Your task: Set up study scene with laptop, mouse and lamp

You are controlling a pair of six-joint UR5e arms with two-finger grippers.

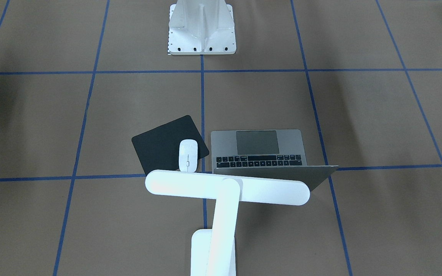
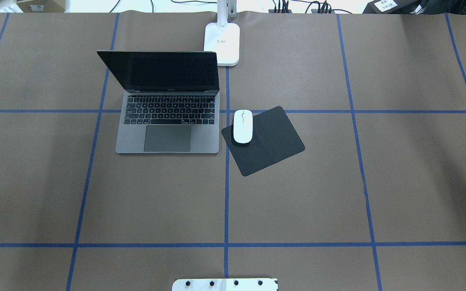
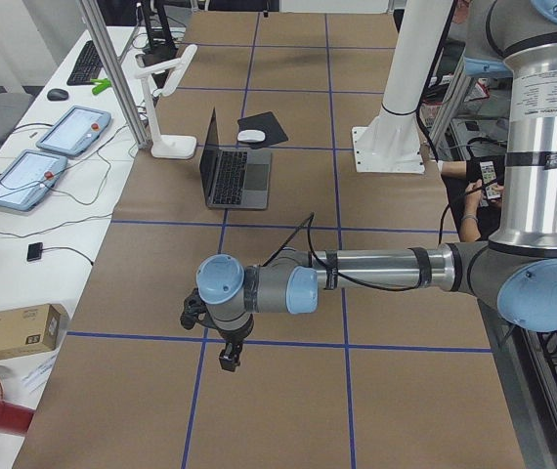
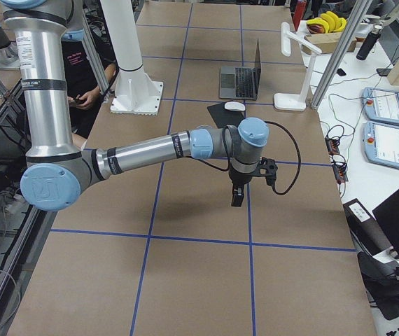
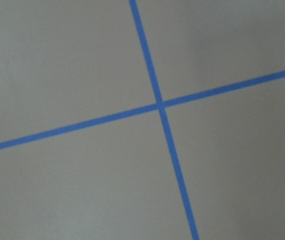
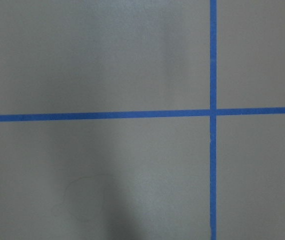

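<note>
**Position.** The laptop [image 2: 167, 121] stands open on the surface [image 2: 297, 210] with its keyboard facing the robot. The mouse [image 2: 242, 126] is just beside it to the robot's right, on the near-laptop edge of a black mouse pad [image 2: 273, 145]. The lamp [image 1: 226, 188] stands beyond the laptop's lid.

**Hands.** The left hand [image 3: 228, 354] and right hand [image 4: 236, 196] hang over bare surface, well apart from all three. I cannot tell whether either is released or clenched.

**Handling (judged).**
- Laptop: stiff and the heaviest item. Take it by the base edges, never the hinged screen.
- Mouse: light, glossy and likely slippery. Pinch it across its narrow sides.
- Lamp: probably top-heavy. Take it low on the arm.

**Orientation.**
- The laptop's long axis runs across the robot, left to right.
- The lamp's bar head lies parallel to that axis.
- The mouse's long axis runs at right angles to it, pointing away from the robot.
- The pad sits skewed.
</note>
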